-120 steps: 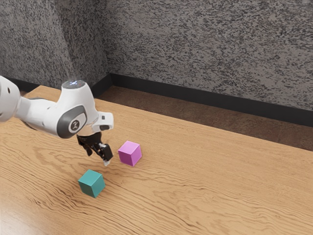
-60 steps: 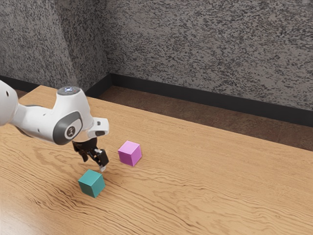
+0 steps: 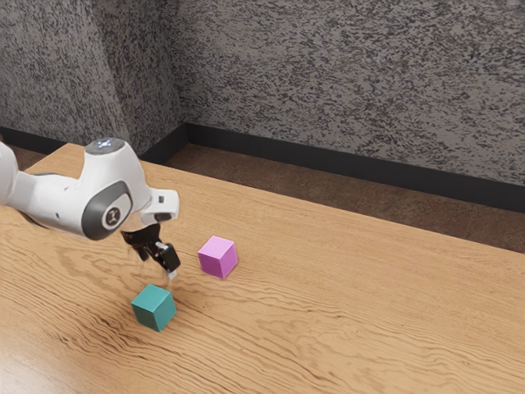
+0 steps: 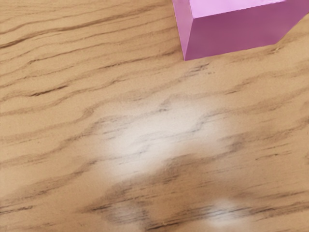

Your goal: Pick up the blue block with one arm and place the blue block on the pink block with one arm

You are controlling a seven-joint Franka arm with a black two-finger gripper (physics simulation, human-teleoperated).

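Blue block (image 3: 153, 307) (more teal than blue, really) sits flat on the wood-grain surface (image 3: 344, 312), toward the exterior view's lower left, with nothing touching it. At the far left of that view, the white arm (image 3: 74, 201) comes in from the edge and bends down over the surface. Its jaws hang just above the blue block and slightly to its right. They are clear of the surface and hold nothing. They show side-on as one dark shape, so I cannot tell whether they are open or closed. Right of the jaws, the pink block (image 3: 217, 256) rests on the surface, near the blue block but apart from it and farther back. In the wrist view, part of the pink block (image 4: 231, 24) stands on the surface, with soft pale and dark patches lying across the grain beside it.
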